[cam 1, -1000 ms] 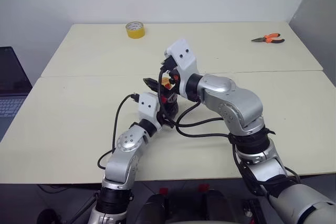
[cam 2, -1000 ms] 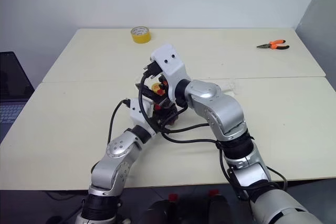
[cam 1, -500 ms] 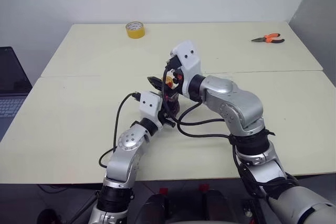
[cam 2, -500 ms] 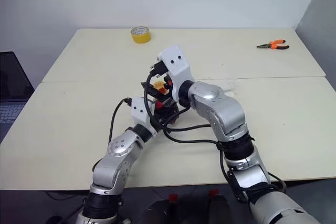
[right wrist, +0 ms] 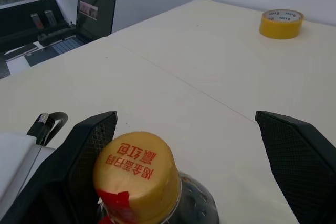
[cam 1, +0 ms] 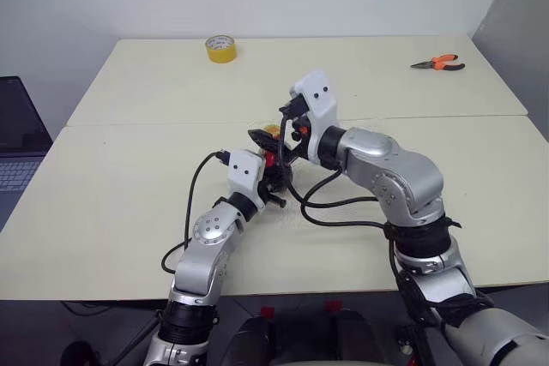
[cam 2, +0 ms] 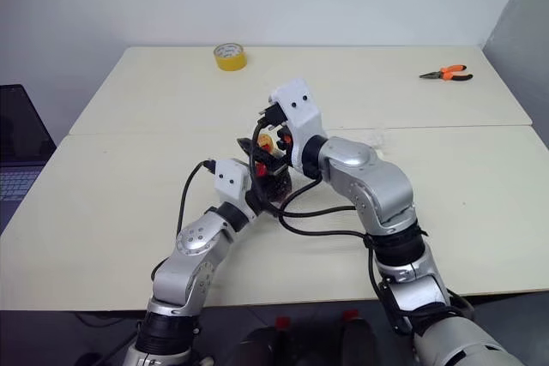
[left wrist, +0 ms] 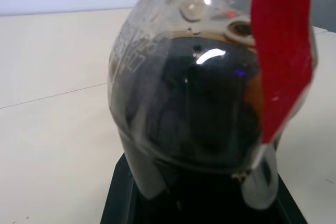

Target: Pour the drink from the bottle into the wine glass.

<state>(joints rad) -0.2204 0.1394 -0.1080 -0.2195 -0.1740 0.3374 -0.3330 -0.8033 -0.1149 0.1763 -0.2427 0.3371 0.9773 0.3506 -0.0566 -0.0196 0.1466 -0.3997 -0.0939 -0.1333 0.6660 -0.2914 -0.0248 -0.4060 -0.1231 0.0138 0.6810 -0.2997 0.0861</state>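
Observation:
The bottle (left wrist: 173, 93) stands upright near the middle of the table, with my left gripper (cam 1: 273, 179) shut on its bulbous lower body. The drink (left wrist: 210, 119) is dark and fills that lower body. A red label strip (left wrist: 281, 51) runs down the bottle's side. My right gripper (right wrist: 184, 121) is open at the bottle's top, one black finger on each side of the yellow cap (right wrist: 137, 174) and not touching it. In the head views the cap (cam 2: 267, 141) peeks out between the two wrists. The wine glass is hidden from view.
A yellow tape roll (cam 1: 220, 48) lies at the far left of the table and orange pliers (cam 1: 439, 63) at the far right. A laptop (right wrist: 94, 14) sits on a lower surface off the table's left edge. Black cables (cam 1: 326, 207) trail under the right arm.
My right gripper has shifted a little to the right and slightly down around the cap, still open. The left gripper and the bottle have stayed put.

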